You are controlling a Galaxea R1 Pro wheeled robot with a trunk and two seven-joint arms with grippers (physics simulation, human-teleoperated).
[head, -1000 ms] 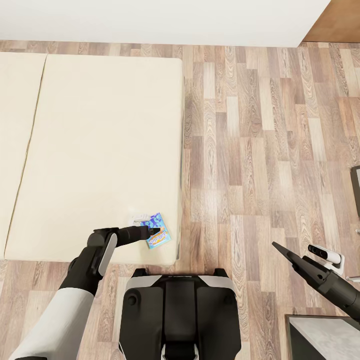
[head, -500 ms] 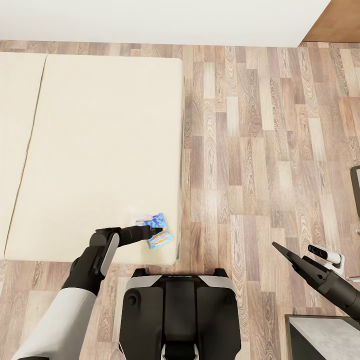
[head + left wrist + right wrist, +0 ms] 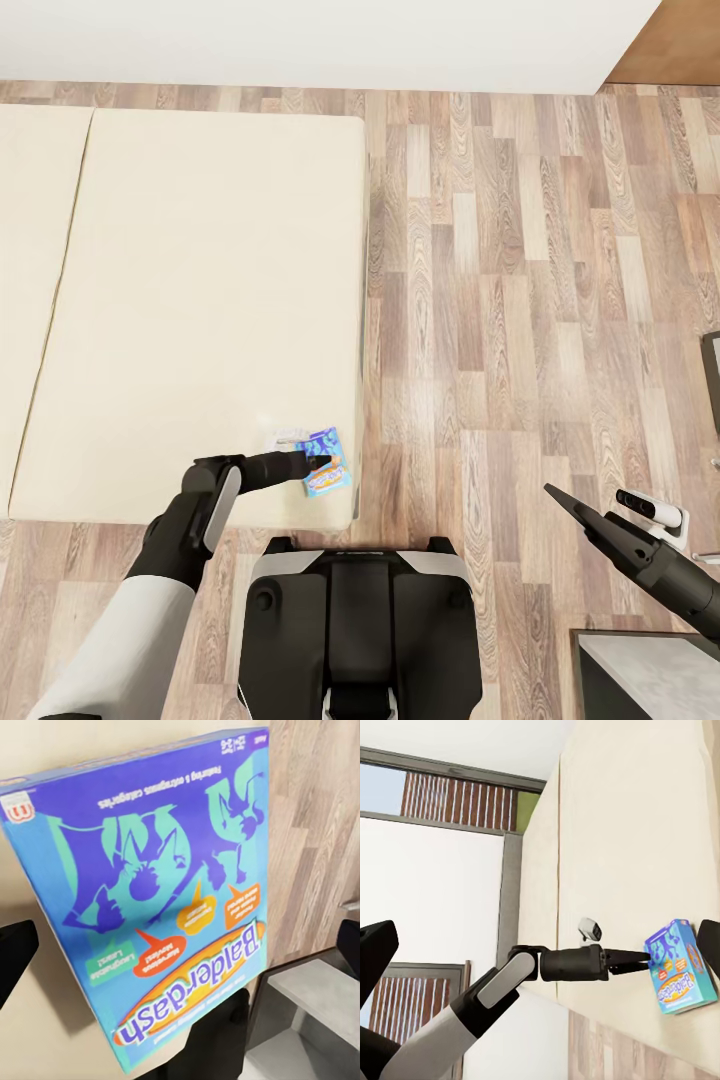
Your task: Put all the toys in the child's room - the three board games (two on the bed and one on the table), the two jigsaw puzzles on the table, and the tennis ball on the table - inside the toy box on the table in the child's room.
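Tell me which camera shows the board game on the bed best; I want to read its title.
The left wrist view: the board game is close enough to read "Balderdash" on its blue cover. The head view shows it small near the corner of the bed, by the left gripper. The right wrist view shows its blue cover, small.

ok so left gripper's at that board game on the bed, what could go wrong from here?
1. The board game lies close to the bed's corner edge, beside bare floor. A push from the left gripper could slide it off.
2. The left wrist view shows the fingers spread wide of the box's face, so a close may slip rather than clamp.
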